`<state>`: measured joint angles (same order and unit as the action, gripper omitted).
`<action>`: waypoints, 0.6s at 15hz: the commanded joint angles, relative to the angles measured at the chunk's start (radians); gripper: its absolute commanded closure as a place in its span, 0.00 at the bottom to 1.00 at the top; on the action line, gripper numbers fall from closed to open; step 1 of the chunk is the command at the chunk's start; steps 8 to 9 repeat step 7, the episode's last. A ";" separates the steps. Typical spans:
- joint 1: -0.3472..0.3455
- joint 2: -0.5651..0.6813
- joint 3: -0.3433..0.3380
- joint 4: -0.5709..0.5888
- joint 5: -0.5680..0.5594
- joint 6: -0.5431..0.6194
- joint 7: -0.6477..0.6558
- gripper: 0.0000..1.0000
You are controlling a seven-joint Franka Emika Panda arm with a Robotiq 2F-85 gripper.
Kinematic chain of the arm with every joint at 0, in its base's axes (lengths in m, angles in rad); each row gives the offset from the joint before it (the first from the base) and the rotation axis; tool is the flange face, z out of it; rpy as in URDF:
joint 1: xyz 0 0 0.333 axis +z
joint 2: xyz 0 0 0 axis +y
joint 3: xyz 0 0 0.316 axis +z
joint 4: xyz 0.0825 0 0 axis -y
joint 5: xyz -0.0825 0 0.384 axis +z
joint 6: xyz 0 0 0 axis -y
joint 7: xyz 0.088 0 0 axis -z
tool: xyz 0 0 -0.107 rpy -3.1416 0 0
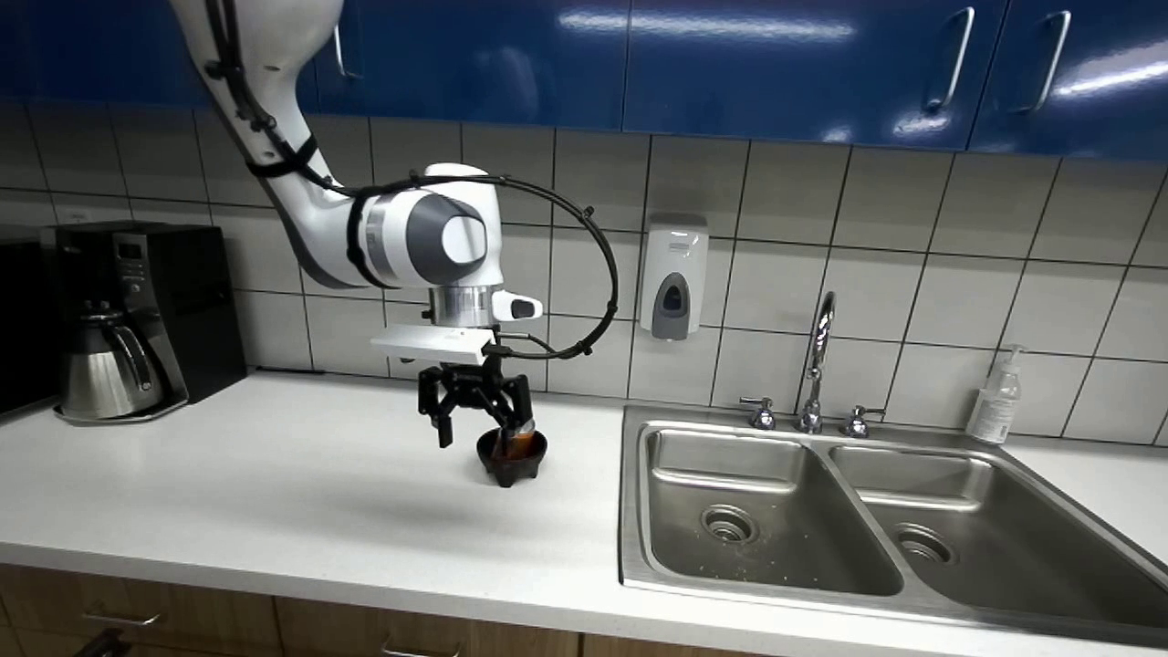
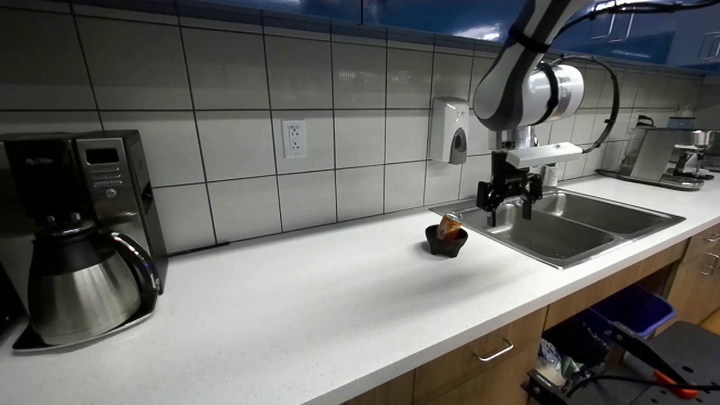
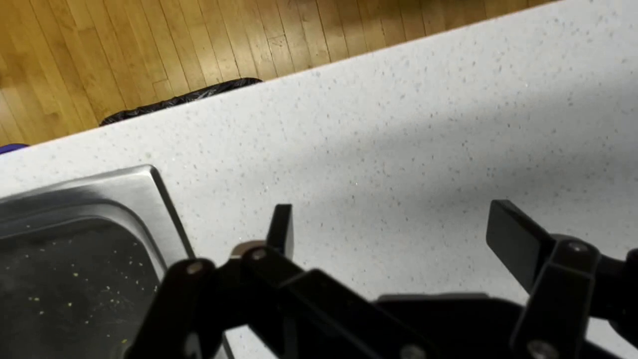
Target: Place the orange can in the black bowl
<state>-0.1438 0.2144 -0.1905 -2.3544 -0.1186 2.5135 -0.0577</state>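
Observation:
The orange can (image 1: 520, 445) leans tilted inside the small black bowl (image 1: 511, 469) on the white counter. In an exterior view the can (image 2: 449, 226) stands out above the rim of the bowl (image 2: 446, 247), silvery top up. My gripper (image 1: 476, 438) is open and empty, above the counter. One finger overlaps the can there, but in an exterior view the gripper (image 2: 509, 217) is apart from can and bowl, to their right. In the wrist view only bare counter shows between the open fingers (image 3: 391, 224). Bowl and can cannot be made out there.
A double steel sink (image 1: 766, 511) with a faucet (image 1: 815, 365) lies beside the bowl. A large coffee maker (image 2: 84, 242) stands at the far end of the counter. A soap dispenser (image 1: 675, 278) hangs on the tiled wall. The counter's front edge (image 3: 319, 72) shows in the wrist view.

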 commanded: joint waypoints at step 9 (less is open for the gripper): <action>-0.054 -0.290 -0.048 -0.342 -0.217 0.053 0.033 0.00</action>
